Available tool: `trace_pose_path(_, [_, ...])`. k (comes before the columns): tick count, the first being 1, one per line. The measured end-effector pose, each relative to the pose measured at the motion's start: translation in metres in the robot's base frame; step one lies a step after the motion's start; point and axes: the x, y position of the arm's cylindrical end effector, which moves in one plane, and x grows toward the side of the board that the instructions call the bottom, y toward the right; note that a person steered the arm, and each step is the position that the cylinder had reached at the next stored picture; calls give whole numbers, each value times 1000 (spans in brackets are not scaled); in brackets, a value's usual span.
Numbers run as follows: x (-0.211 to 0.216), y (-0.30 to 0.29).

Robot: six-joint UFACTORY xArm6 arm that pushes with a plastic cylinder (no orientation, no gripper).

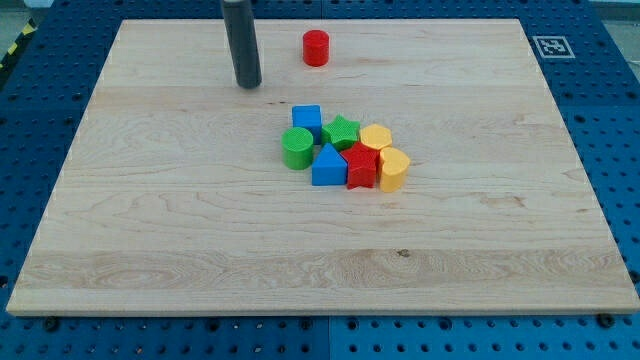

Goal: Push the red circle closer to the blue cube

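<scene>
The red circle (316, 48) stands alone near the view's top, a little left of centre. The blue cube (307, 119) sits lower down at the top left of a cluster of blocks in the middle of the board. My tip (248, 85) rests on the board to the left of the red circle and slightly lower, with a gap between them. It is up and to the left of the blue cube.
The cluster also holds a green cylinder (296, 148), a green star (341, 132), a blue triangle (327, 166), a red star (361, 165), a yellow hexagon (375, 137) and a yellow heart (394, 169). The wooden board (150, 230) lies on a blue pegboard table.
</scene>
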Motion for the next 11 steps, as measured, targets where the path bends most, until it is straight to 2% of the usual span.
trace_pose_path(2, [-106,45])
trace_pose_path(3, [-107,78])
trace_pose_path(7, [-35,103])
trace_pose_path(9, [-26,134])
trace_pose_path(10, [-17,127])
trace_pose_path(11, [16,117])
